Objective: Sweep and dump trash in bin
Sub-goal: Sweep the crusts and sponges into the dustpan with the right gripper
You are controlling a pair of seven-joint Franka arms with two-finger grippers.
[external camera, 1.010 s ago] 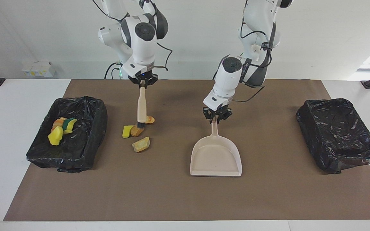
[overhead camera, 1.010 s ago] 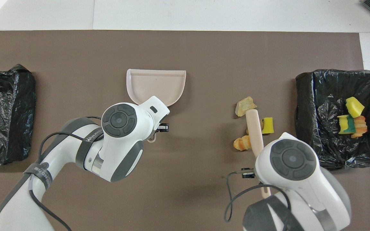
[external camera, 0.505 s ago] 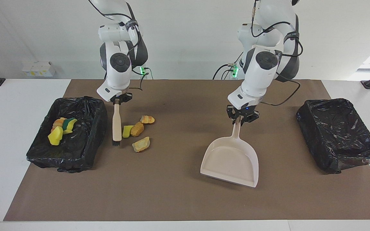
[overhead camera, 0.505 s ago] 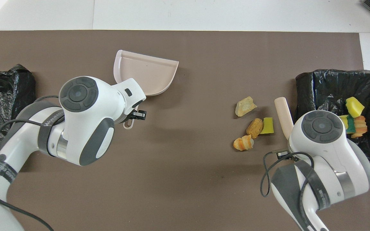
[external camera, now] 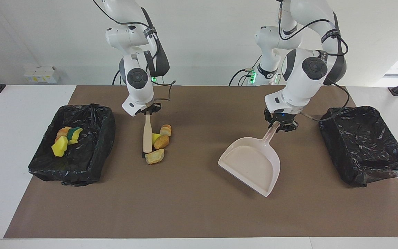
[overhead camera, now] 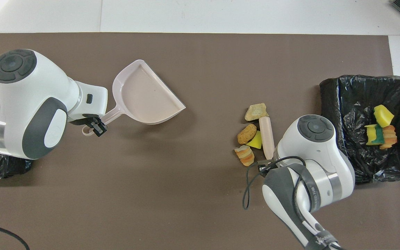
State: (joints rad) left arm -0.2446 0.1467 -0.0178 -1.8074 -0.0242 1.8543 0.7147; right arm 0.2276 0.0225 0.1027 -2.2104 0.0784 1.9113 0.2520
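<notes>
Four trash pieces [external camera: 158, 141] on mat, three [external camera: 66, 139] in bin [external camera: 95, 148].

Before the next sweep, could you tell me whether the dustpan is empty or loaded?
Empty: the dustpan shows only its bare beige inside, held by the left gripper.

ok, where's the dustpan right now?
The dustpan is held by its handle in the left gripper, mid-mat toward the left arm's end of the table, between the loose trash pieces and the empty bin; its mouth is angled toward the trash.

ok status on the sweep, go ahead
Right gripper shut on brush, beside four loose trash pieces. Left gripper shut on dustpan, apart from them. Nothing between.
</notes>
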